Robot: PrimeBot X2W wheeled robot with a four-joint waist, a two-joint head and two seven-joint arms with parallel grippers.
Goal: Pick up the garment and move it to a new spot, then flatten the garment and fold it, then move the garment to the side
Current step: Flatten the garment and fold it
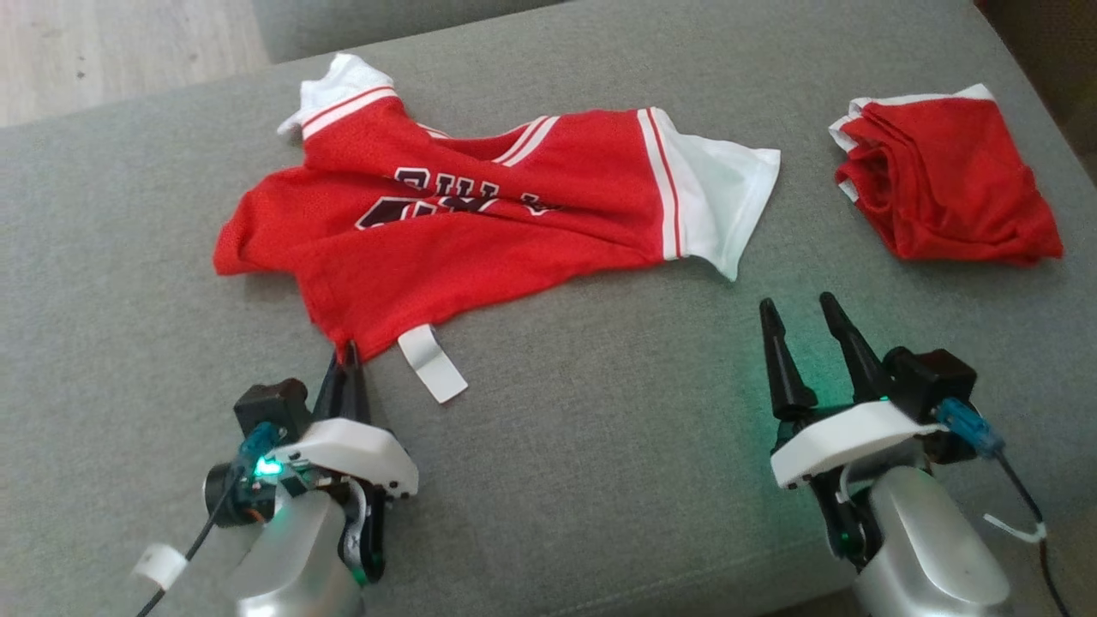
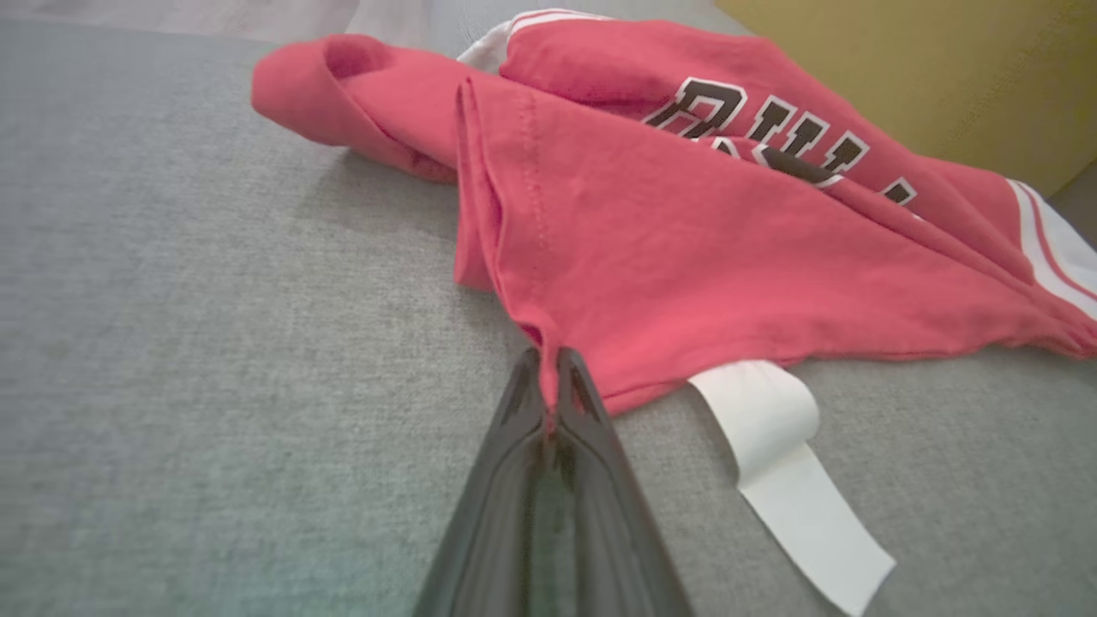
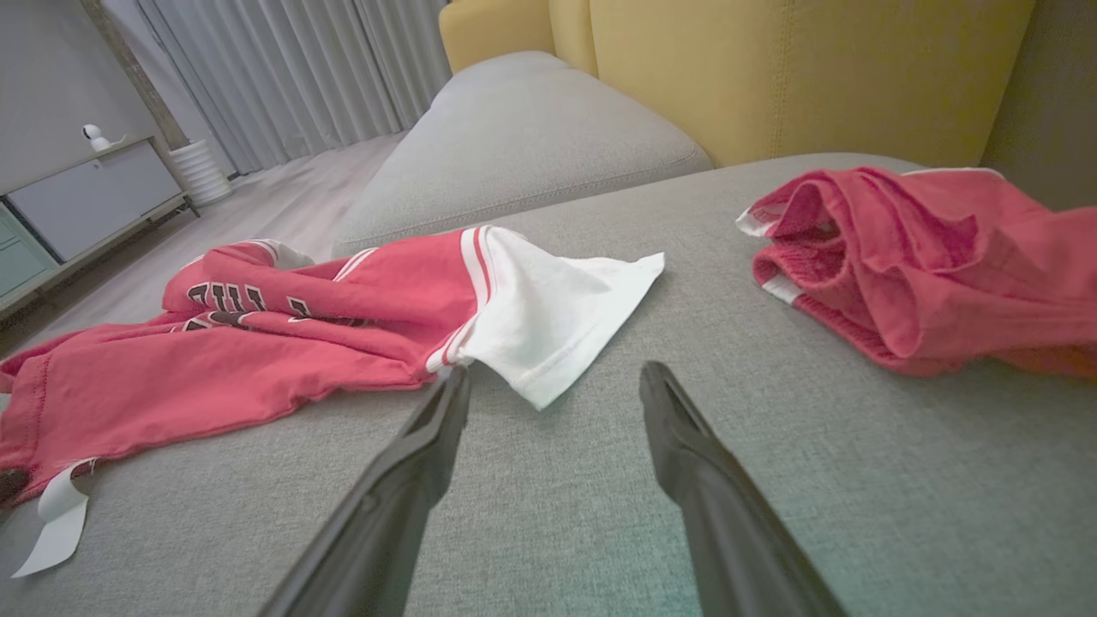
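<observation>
Our left claw (image 1: pixel 346 360) is pinched together on the near hem corner of the jersey (image 1: pixel 480 248). A small fold of red cloth is caught between the tips, just beside the white tag (image 1: pixel 433 364) that trails from the same hem. Our right claw (image 1: pixel 797 304) stands apart and empty, near the jersey's white sleeve (image 1: pixel 724 193) but not touching it. The jersey lies rumpled and only partly spread on the grey cushion (image 1: pixel 600 463), its chest lettering creased into folds. A second red garment (image 1: pixel 951 184) sits bunched well apart from the jersey, beyond that white sleeve. We judge the jersey light, soft and limp: it will sag from any single point, and the thin knit may slip out of a shallow pinch. So we would want a second hold on the near edge by the white sleeve, best on the striped seam where the cloth is doubled. Then both claws could lift together and the body would hang flat instead of twisting.
</observation>
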